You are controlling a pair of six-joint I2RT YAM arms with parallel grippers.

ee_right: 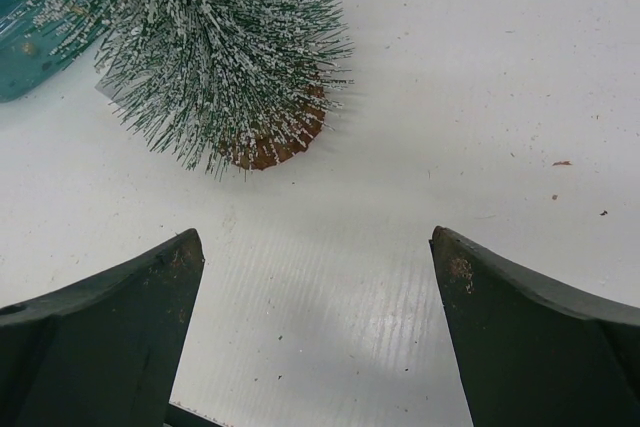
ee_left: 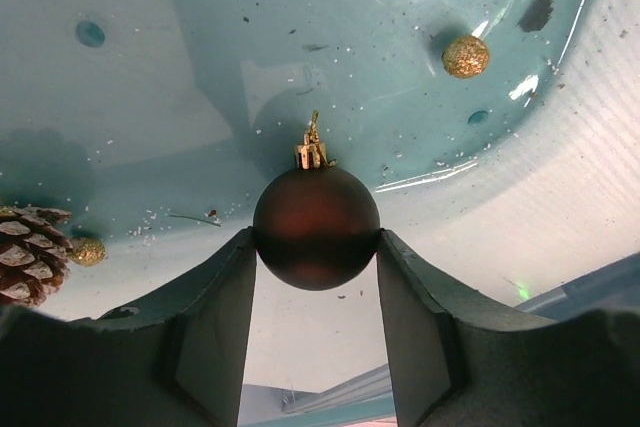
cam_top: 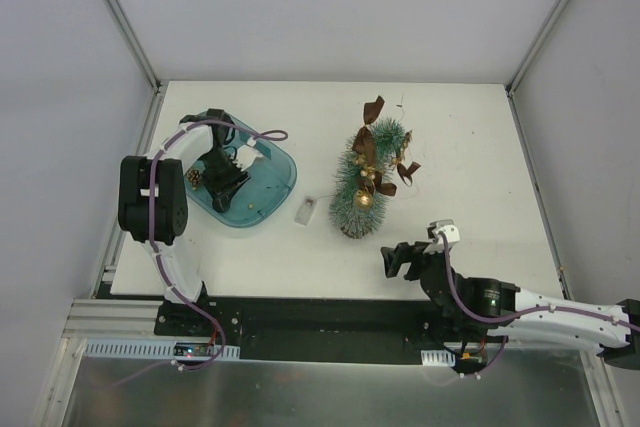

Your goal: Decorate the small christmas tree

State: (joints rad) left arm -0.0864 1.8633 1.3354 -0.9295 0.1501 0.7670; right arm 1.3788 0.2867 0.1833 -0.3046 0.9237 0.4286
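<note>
The small christmas tree (cam_top: 365, 175) lies mid-table with its cork base toward the near edge, carrying brown bows and a gold ball. In the right wrist view its frosted bristles (ee_right: 225, 47) and brown base (ee_right: 270, 150) show at upper left. My left gripper (cam_top: 222, 175) is inside the teal tray (cam_top: 270, 192), shut on a dark red ball ornament (ee_left: 316, 212) with a gold cap, held at the fingertips (ee_left: 232, 277). My right gripper (cam_top: 398, 260) is open and empty, low over the table, a little near-right of the tree's base.
The tray floor (ee_left: 150, 67) holds a gold glitter ball (ee_left: 466, 56), a pinecone (ee_left: 25, 252) and a small gold bead (ee_left: 88, 250). A small clear tag (cam_top: 307, 210) lies between tray and tree. Frame posts stand at the table's back corners.
</note>
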